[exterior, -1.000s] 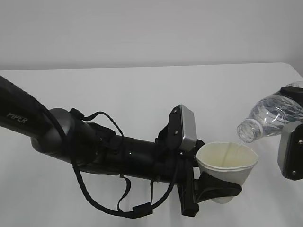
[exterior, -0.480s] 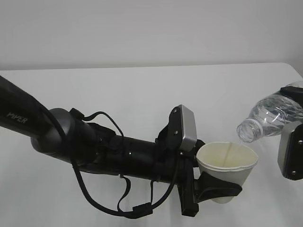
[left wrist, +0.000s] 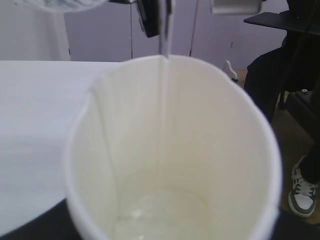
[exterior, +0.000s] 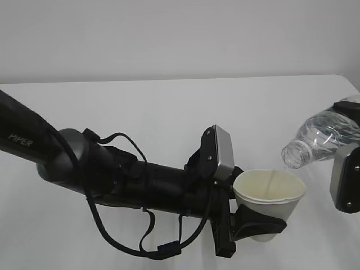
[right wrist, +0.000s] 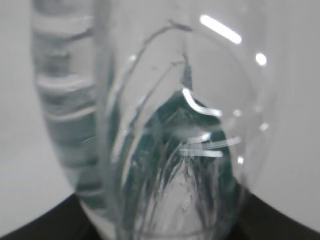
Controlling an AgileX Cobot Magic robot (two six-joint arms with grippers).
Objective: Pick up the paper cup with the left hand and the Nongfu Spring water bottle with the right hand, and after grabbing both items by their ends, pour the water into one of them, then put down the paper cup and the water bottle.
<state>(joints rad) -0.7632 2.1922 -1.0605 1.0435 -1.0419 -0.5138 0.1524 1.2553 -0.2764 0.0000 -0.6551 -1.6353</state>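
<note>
— Where do you work?

— It looks like a lab or test room. I stand at a plain white table [exterior: 169, 107] in front of a bare pale wall [exterior: 180, 34]; nothing homely is on it.

— Anything else that shows it?

— Past the table's edge, my left wrist view shows lilac-grey panels [left wrist: 100, 35], a dark stand or desk [left wrist: 285, 20] and a brown floor. Someone in dark trousers sits or stands there, one grey-and-white sneaker [left wrist: 303, 192] showing. That suits a workroom, though I cannot tell more.
</note>
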